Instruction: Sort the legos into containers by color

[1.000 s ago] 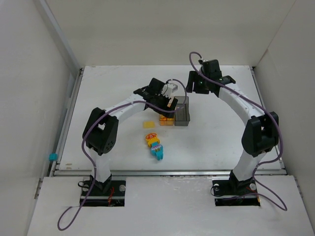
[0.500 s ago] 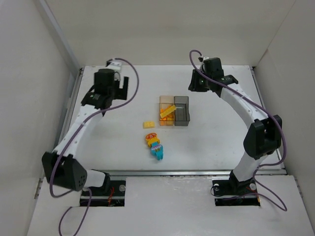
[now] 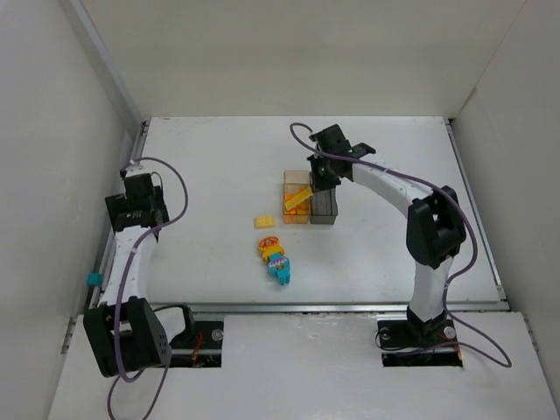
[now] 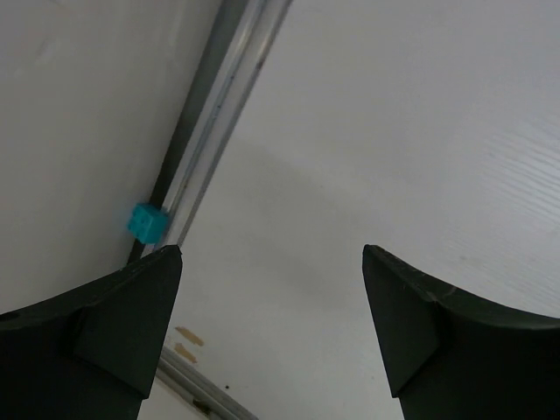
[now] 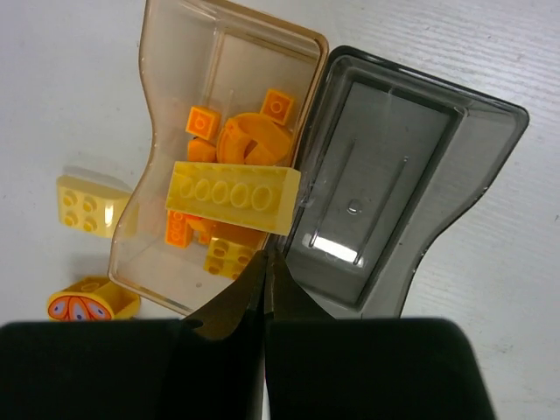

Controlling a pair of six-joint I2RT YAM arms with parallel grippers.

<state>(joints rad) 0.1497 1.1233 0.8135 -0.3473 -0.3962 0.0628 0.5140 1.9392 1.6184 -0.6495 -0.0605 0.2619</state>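
The right hand (image 5: pixel 265 262) has its two dark fingers pressed together with nothing between them. It is poised over the near end of the wall shared by the two joined boxes. I cannot tell whether the tips touch that wall.

Just ahead and left of the tips, a long pale-yellow plastic brick (image 5: pixel 234 197) lies across the amber-tinted translucent box (image 5: pixel 245 61), resting on small orange pieces (image 5: pixel 203 118). One end of it is against the dividing wall. Ahead and right, the smoky dark-grey translucent box (image 5: pixel 385 157) looks empty.

Left of the amber box, on the white desk (image 5: pixel 52 79), sit a small yellow studded brick (image 5: pixel 87 206) and a round yellow printed piece (image 5: pixel 92 300).

The left hand (image 4: pixel 271 262) is far off at the desk's edge, its fingers apart and empty. A tiny teal cube (image 4: pixel 145 222) lies ahead and left of it, beyond the metal rail (image 4: pixel 210 131).

Yellow and orange seem to be going into the amber box. The next move is probably to fetch the teal cube for the grey box, which means reaching over the rail.

The right hand's own body blocks the lower wrist view, so the yellow-and-teal cluster (image 3: pixel 278 261) shows only from above, too small to count.
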